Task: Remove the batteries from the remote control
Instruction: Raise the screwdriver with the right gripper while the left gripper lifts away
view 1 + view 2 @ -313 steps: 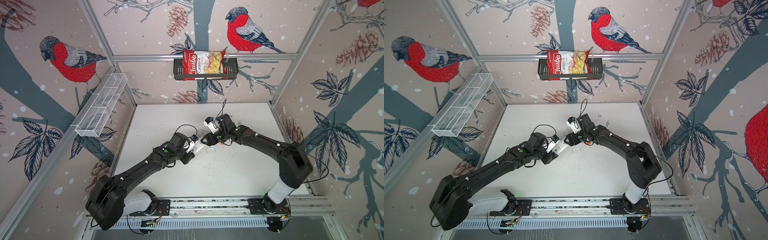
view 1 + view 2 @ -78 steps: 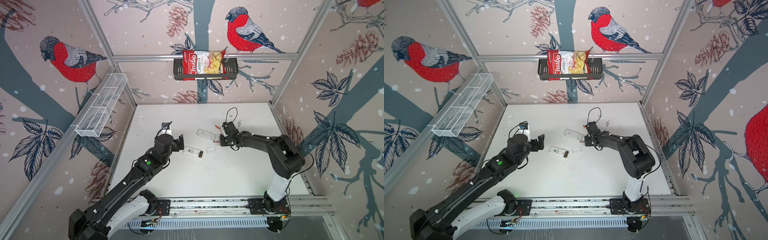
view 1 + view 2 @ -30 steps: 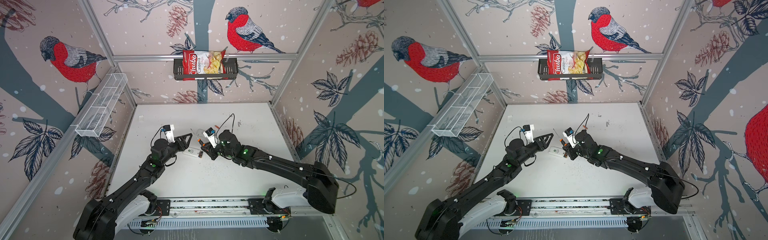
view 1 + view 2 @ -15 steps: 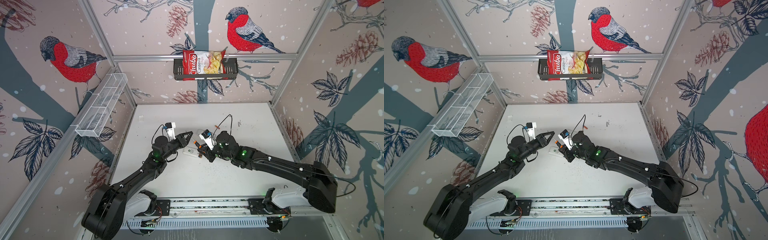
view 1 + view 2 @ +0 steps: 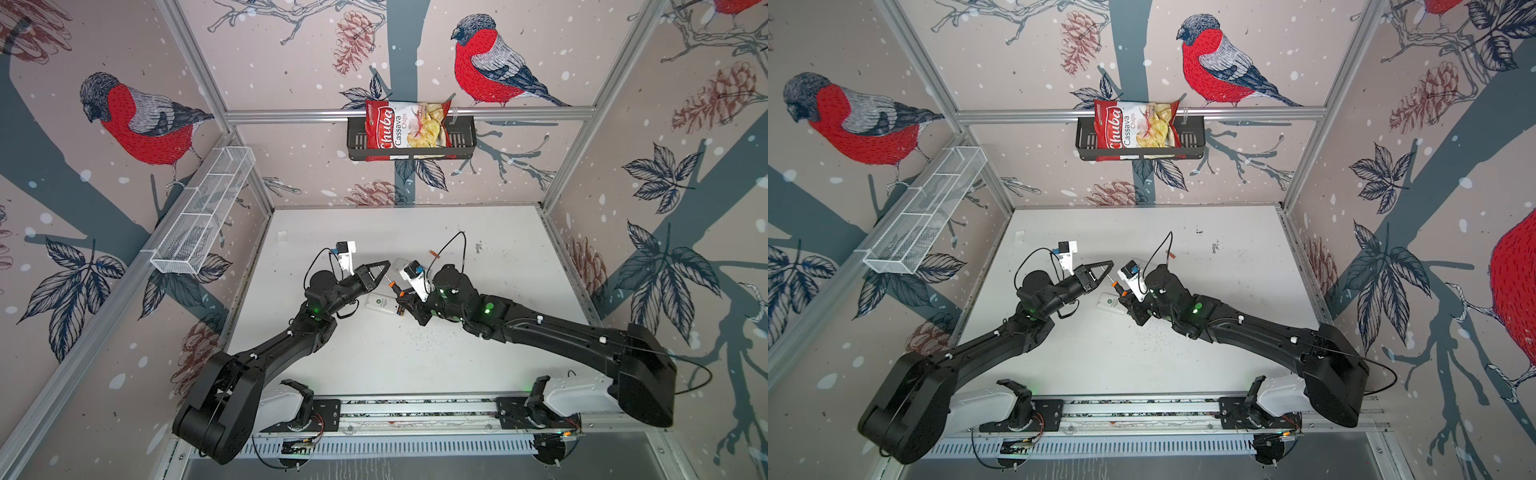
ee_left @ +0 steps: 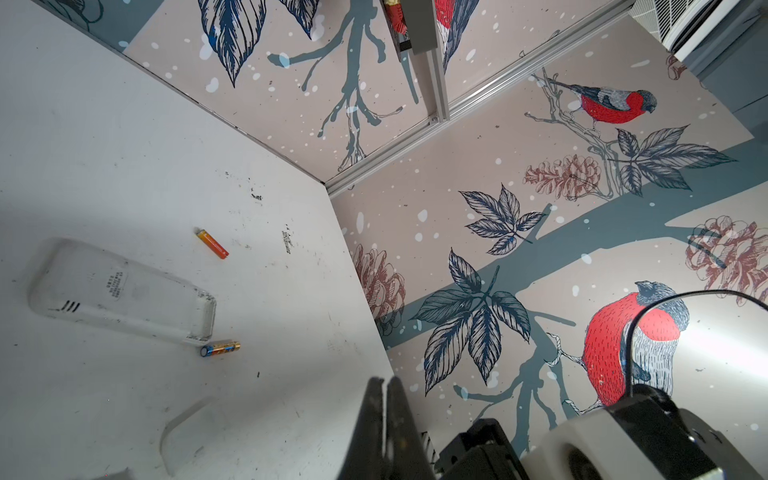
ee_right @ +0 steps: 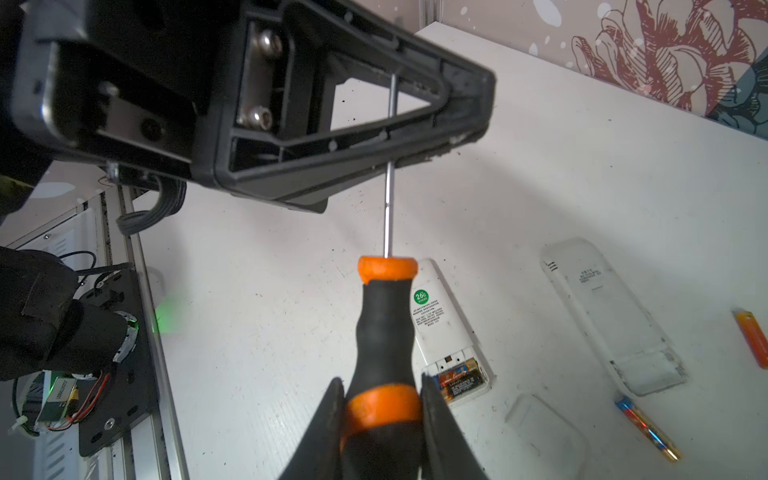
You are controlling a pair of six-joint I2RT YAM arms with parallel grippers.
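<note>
Though loose, battery in line with remote, gold end outward; left tool closed, right tool around screwdriver.

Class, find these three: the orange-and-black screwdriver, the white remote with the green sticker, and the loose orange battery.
orange-and-black-handled screwdriver (image 7: 384,328): right wrist view, black handle middle.
white remote with green sticker (image 7: 442,332): right wrist view, back panel.
loose orange battery (image 6: 212,244): left wrist view, mid-body.

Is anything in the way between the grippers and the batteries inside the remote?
Nothing covers the batteries: the remote lies open, with a loose lid beside it. But the right gripper is shut on a screwdriver, and the shut left gripper seems to pinch its shaft.
</note>
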